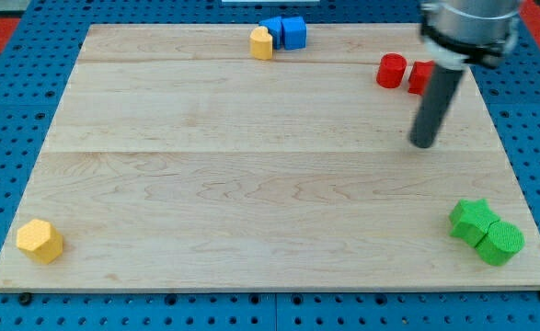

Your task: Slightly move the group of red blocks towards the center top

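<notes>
Near the view's upper right corner of the board (251, 184) sit the two red blocks: a red cylinder (391, 71) and, just to its right, a second red block (420, 77) whose shape we cannot make out, since our rod covers part of it. My tip (424, 142), now moving, is below them, towards the view's bottom, near but apart from both; we carry no claw, so nothing opens, shuts or holds here. We judge the task hardly begun: the reds lie well to the right of the center top, where a yellow block (262, 43) and two blue blocks (286, 31) already stand together. What is left is to bring the tip round to the reds' right side and nudge them a little leftward as a pair. The green blocks (486, 232) and the other yellow block (40, 241) lie well apart in the bottom corners.
</notes>
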Controlling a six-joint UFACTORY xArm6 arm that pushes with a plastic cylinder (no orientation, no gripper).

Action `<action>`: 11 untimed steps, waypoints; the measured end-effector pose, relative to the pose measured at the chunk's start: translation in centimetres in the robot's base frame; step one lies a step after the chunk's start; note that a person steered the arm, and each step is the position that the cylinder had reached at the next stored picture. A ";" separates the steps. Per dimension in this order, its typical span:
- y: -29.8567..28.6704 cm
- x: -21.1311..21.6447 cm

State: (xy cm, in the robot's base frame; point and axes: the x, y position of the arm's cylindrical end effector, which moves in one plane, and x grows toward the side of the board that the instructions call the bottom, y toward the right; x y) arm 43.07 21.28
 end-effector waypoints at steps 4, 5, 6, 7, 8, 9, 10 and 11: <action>6.6 -12.1; 2.4 -13.5; -0.2 -13.3; 0.8 -12.0; 3.8 -10.9; 3.8 -9.1; 1.2 -8.6; -1.8 -8.6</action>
